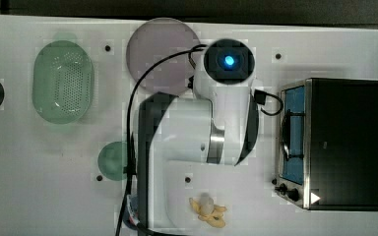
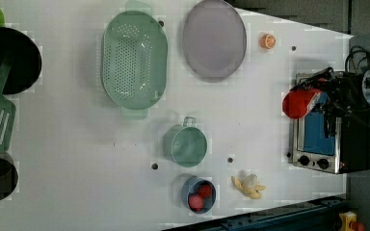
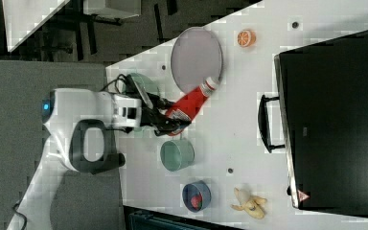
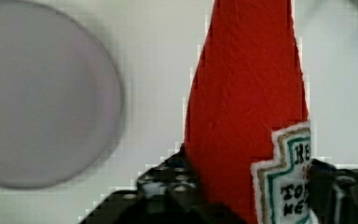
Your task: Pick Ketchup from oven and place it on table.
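tool: the tool is clamped on the lower body of the ketchup, its dark fingers pressed against both sides of the red bottle at the height of the label
ketchup: held in the air, tilted, with its white cap pointing away from the arm toward the pale-purple plate; in the left view the red bottle shows in front of the oven's glass door
oven: the oven stands at the top view's right edge of the table, its door appears shut and nothing of the bottle lies inside or on it
table: the table is not yet touched by the bottle; bare white surface lies under and around it, between the plate and the green cup
done: judging by how things lie, the pick is finished and the bottle is clear of the oven
left: lowering the bottle onto a free patch of table, letting go, and drawing the arm away
nearby: a green colander, a banana, an orange slice and a blue bowl with strawberries sit well apart from the likely drop spot
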{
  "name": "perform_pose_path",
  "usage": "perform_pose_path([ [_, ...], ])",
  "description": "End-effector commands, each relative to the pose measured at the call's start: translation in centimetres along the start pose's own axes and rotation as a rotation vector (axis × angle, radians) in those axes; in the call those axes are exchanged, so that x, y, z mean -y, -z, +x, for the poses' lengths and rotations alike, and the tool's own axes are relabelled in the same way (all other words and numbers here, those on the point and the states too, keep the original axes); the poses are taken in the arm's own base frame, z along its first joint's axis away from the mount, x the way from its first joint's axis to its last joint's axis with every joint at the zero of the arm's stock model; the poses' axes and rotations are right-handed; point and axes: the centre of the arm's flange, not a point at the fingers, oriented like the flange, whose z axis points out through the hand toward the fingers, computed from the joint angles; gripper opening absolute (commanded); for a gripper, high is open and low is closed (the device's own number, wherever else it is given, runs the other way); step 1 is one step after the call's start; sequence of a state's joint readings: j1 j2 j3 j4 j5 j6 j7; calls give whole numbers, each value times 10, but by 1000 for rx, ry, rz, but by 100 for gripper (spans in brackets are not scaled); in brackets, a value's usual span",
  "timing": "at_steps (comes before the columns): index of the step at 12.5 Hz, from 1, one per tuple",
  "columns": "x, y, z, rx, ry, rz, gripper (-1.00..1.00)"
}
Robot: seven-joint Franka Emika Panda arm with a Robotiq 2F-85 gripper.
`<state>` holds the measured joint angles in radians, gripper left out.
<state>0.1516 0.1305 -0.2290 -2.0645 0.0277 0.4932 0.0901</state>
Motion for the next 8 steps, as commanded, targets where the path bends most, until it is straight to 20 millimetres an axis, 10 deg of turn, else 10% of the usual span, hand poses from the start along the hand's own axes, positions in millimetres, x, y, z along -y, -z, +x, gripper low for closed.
perform_pose_path([
  [1,-8,-62,-24,-10,14,-15,24],
  [6,6,-142,-26,-46,37,-17,25],
  [8,13,-132,-28,-67,45,18,100],
])
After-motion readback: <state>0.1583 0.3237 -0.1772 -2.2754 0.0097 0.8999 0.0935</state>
